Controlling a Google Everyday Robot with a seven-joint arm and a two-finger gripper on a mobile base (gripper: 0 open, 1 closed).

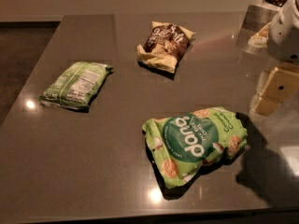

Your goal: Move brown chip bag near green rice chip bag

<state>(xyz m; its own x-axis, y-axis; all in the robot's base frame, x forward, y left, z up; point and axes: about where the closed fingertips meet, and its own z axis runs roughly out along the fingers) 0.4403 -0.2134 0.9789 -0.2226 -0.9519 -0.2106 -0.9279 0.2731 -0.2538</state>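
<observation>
Grey table (93,171), brown chip bag (164,45) far, green rice chip bag (195,141) near, lt-green bag (76,84) left, hand (273,91) rt.

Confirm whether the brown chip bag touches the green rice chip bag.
No, bare tabletop separates the brown chip bag from the green rice chip bag, and the gripper hangs at the view's right edge.

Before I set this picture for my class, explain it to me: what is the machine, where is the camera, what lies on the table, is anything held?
It is a mobile robot with one arm, seen only at the picture's right edge. Its pincer hangs above the right side of the dark table, touching no bag. One camera looks down across it; where it is mounted is unknown. Three bags lie there: the brown chip bag at the back, the green rice chip bag in front, a flatter light green bag on the left. No bag is held.
</observation>
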